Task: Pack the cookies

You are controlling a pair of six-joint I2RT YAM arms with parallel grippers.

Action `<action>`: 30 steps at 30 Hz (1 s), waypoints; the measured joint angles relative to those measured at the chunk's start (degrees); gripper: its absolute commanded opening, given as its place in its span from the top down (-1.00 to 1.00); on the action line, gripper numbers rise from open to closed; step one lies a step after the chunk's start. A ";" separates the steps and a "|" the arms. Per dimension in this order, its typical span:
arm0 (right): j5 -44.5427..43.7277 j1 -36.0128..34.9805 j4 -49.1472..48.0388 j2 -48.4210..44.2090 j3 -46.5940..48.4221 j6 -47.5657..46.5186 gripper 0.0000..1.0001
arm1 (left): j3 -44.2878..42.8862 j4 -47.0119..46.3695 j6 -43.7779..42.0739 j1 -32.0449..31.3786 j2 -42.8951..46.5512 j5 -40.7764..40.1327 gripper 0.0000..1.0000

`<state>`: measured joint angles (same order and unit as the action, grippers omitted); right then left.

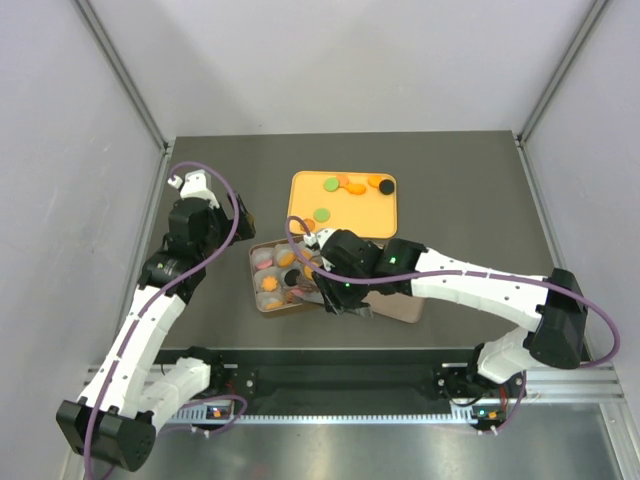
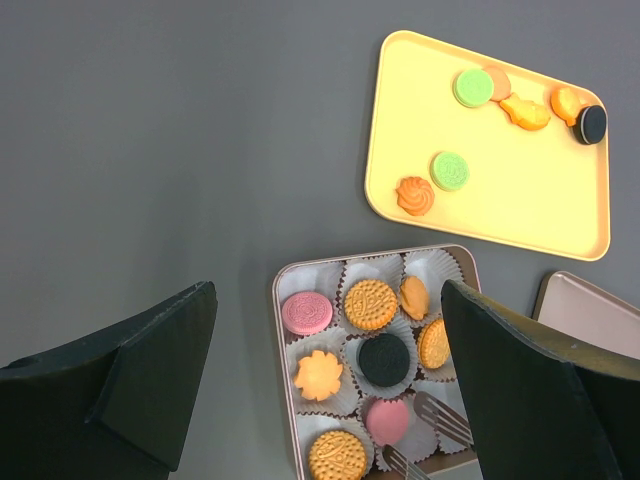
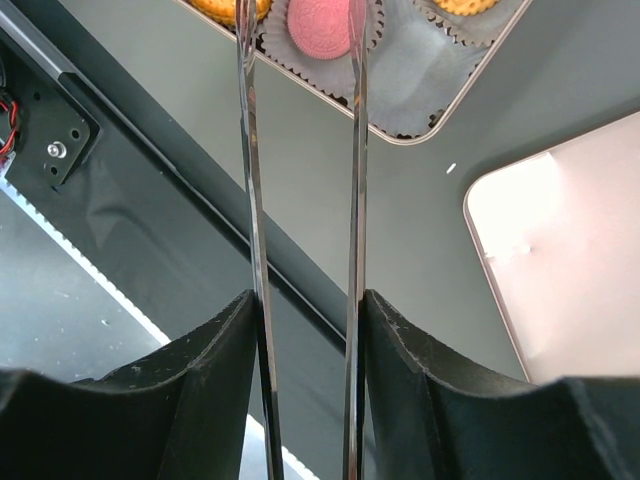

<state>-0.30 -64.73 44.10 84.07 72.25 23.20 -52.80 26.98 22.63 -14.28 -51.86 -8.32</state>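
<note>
Cookies (image 2: 370, 303) sit in white paper cups in a shallow tin (image 2: 281, 340); more cookies (image 2: 449, 170) lie loose on an orange tray (image 2: 500, 200) behind it. My right gripper (image 3: 305, 300) is shut on metal tongs (image 3: 355, 150), whose two tips straddle a pink cookie (image 3: 320, 25) in the tin's near row; the tips (image 2: 440, 415) also show in the left wrist view. In the top view the right gripper (image 1: 335, 290) is over the tin's near right part. My left gripper (image 1: 238, 215) is open and empty, held above the table left of the tin.
The tin's lid (image 1: 400, 308) lies flat on the table to the right of the tin, under my right arm. The table's near edge and black rail (image 3: 130, 170) are just below the tin. Grey walls enclose the table on three sides.
</note>
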 measured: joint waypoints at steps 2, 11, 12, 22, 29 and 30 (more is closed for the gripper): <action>-0.02 -0.02 0.00 0.00 0.00 0.00 0.10 | 0.00 0.00 0.00 0.00 0.00 0.00 -0.98; -1.40 1.03 1.66 -0.24 1.49 -1.09 0.10 | 0.00 0.00 0.00 0.02 0.00 0.00 -0.98; -1.66 1.81 2.32 -0.57 2.25 -1.44 0.10 | 0.00 0.00 0.00 0.02 0.00 0.00 -0.98; -6.75 19.87 2.71 -3.26 10.51 -6.43 0.10 | 0.00 0.00 0.00 0.07 0.00 0.02 -0.98; -9.33 24.90 1.01 8.83 18.99 -9.70 0.12 | 0.00 0.00 0.02 0.07 0.00 -0.02 -0.98; -9.55 24.98 0.52 10.97 19.91 -10.05 0.12 | 0.00 0.00 0.02 0.09 0.00 -0.02 -0.98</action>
<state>-9.85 -39.75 44.62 95.04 92.16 13.15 -52.80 26.98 22.65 -14.20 -51.86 -8.34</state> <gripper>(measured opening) 0.447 0.991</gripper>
